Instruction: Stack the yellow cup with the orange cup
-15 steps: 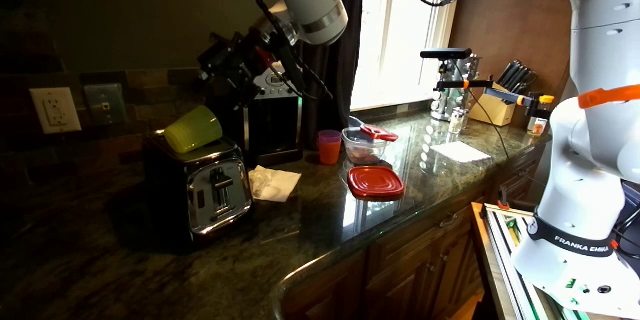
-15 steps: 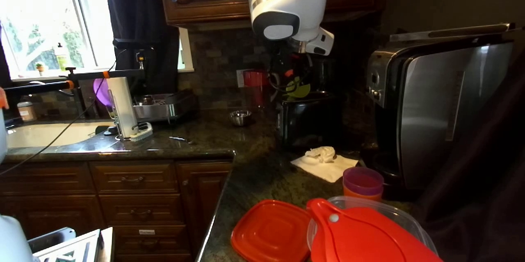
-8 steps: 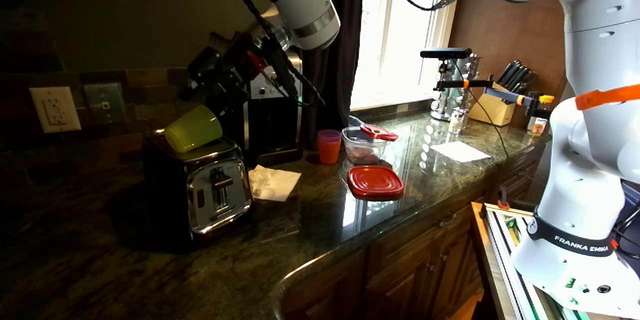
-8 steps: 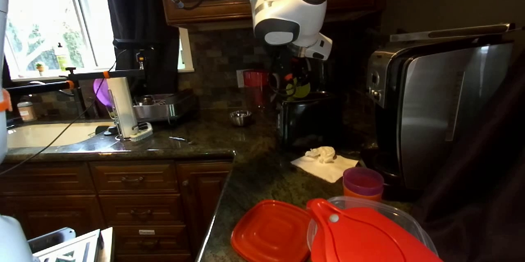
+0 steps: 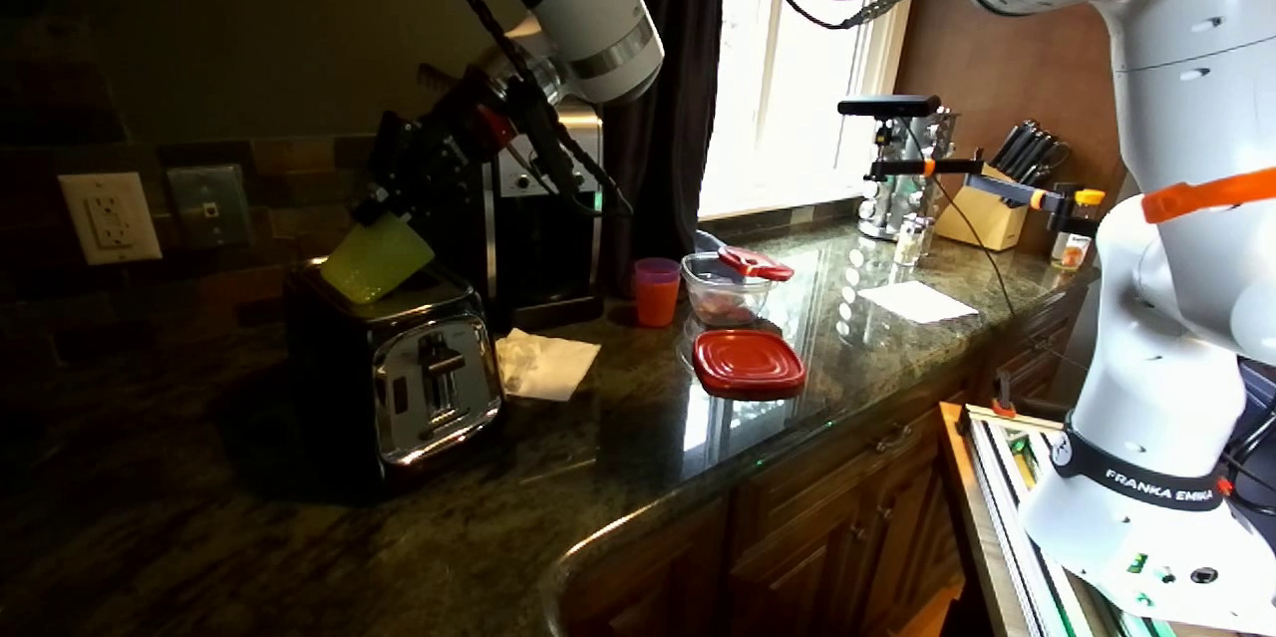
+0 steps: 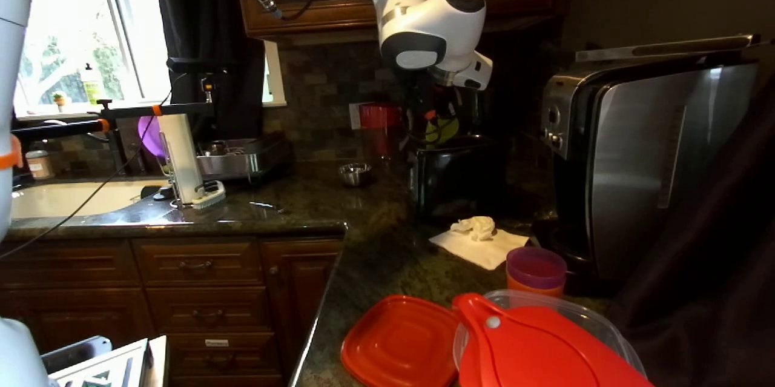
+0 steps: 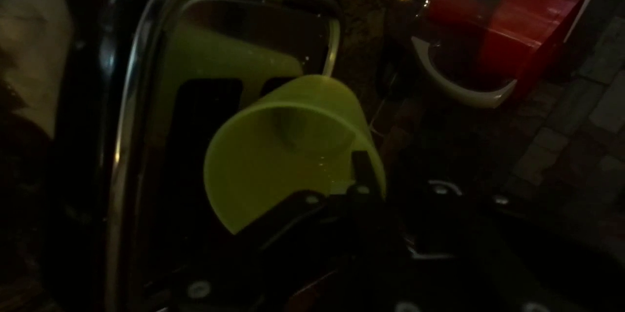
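Observation:
The yellow cup [image 5: 374, 260] lies tilted on top of the toaster [image 5: 439, 388]. In the wrist view I look into the mouth of the yellow cup [image 7: 273, 170]. My gripper [image 7: 383, 173] has one finger inside its rim and the dark other finger against the outside, pinching the wall. From above, in an exterior view, the gripper [image 5: 375, 208] meets the rim. The orange cup [image 5: 656, 302] stands upright on the counter with a purple cup [image 6: 536, 267] nested in it. Darkness hides most of the outer finger.
Between toaster and orange cup lies a paper towel [image 5: 548, 368]. A coffee maker [image 5: 543, 263] stands behind. Beside the orange cup are a clear container [image 5: 728, 293] and a red lid [image 5: 748, 363]. The wall is close behind the toaster.
My gripper has come down and toward the toaster, closing onto the yellow cup's rim. The yellow cup has shifted slightly and changed its tilt. The orange cup has not moved.

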Action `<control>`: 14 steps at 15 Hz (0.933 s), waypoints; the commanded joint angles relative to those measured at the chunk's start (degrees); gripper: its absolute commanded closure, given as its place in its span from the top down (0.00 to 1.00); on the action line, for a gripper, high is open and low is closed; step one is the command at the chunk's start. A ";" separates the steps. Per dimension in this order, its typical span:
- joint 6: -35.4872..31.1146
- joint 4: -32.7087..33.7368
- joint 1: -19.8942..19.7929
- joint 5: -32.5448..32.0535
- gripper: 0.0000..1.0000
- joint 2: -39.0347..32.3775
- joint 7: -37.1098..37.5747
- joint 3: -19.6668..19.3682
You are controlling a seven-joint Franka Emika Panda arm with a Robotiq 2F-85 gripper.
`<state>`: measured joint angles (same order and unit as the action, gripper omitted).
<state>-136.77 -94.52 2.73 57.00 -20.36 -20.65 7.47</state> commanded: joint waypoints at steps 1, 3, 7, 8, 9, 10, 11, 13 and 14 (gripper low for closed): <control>1.13 1.43 -0.92 1.31 0.00 -1.28 -0.88 0.68; 1.90 0.39 -0.99 0.98 0.00 0.61 -0.57 0.79; -0.22 -6.14 0.70 -2.37 0.01 10.00 -3.07 1.19; -1.07 -8.15 1.40 -4.53 0.01 12.82 -2.46 0.85; -3.40 -10.61 2.37 -8.24 0.01 15.67 -0.15 0.04; -5.25 -13.27 2.78 -12.06 0.01 18.50 2.89 -0.53; -6.57 -16.14 2.47 -15.08 0.01 21.18 5.15 -0.82; -8.93 -21.61 1.76 -21.29 0.01 25.64 10.59 -1.40; -9.88 -24.59 1.38 -24.30 0.01 27.86 13.26 -1.77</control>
<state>-143.16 -107.93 4.45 40.15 -0.72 -14.00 7.14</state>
